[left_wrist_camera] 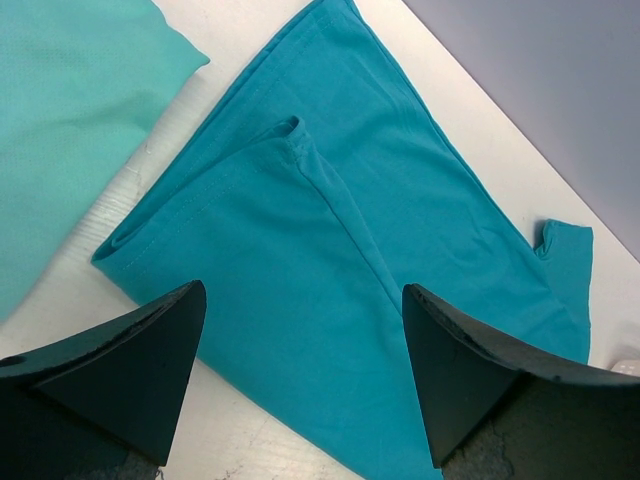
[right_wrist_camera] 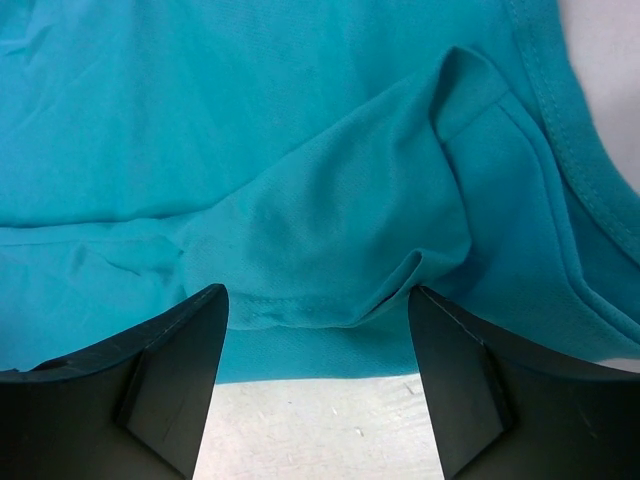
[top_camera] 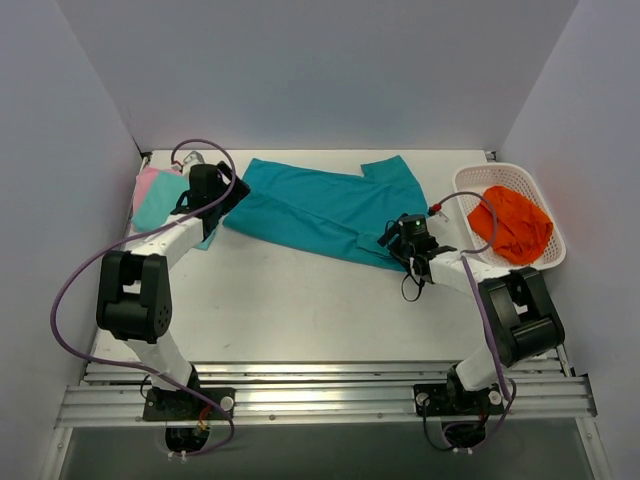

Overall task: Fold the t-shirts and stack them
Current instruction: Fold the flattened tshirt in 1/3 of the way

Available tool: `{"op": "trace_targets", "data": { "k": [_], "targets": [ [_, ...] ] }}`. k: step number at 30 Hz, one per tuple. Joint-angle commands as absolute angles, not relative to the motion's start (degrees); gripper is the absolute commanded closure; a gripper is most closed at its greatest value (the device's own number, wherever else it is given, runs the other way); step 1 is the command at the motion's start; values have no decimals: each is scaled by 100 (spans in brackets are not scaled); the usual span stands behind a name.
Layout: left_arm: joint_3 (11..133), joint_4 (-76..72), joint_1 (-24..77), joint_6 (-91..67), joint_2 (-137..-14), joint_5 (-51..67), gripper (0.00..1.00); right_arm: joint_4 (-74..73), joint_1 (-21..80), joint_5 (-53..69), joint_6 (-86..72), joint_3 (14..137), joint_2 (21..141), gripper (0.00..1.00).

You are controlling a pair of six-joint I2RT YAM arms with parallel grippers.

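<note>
A deep teal t-shirt (top_camera: 320, 205) lies spread across the middle of the table, partly folded lengthwise. At the far left, a paler mint t-shirt (top_camera: 160, 208) lies folded on top of a pink one (top_camera: 146, 182). My left gripper (top_camera: 232, 196) hovers open over the teal shirt's left end (left_wrist_camera: 330, 230), with the mint shirt (left_wrist_camera: 70, 110) beside it. My right gripper (top_camera: 392, 238) is at the teal shirt's near right edge. Its jaws stand apart around a raised sleeve hem (right_wrist_camera: 320, 310), with the wide teal cloth (right_wrist_camera: 250, 120) beyond.
A white lattice basket (top_camera: 470, 182) stands at the right edge with an orange cloth (top_camera: 512, 222) in it. White walls close in the table (top_camera: 300, 300) on three sides. A metal rail (top_camera: 320, 385) runs along the near edge.
</note>
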State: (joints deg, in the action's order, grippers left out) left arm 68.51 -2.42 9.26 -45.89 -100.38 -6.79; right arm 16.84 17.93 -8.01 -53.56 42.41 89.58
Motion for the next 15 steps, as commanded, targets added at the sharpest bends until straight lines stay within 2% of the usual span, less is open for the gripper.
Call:
{"op": "trace_targets", "data": {
  "k": [1, 7, 12, 15],
  "targets": [
    [6803, -536, 888, -4500, -9905, -615, 12, 1670, 1749, -976, -5388, 4008, 8745, 32],
    [6794, -571, 879, -4500, -9932, -606, 12, 1705, 1758, -993, -5484, 3692, 8499, 37],
    [6776, -606, 879, -4518, -9949, -580, 12, 1767, 1749, -1037, -5493, 3568, 8420, 58],
    [6768, -615, 879, -4518, -9941, -571, 12, 1775, 1758, -1020, -5493, 3612, 8499, 63]
  ]
}}
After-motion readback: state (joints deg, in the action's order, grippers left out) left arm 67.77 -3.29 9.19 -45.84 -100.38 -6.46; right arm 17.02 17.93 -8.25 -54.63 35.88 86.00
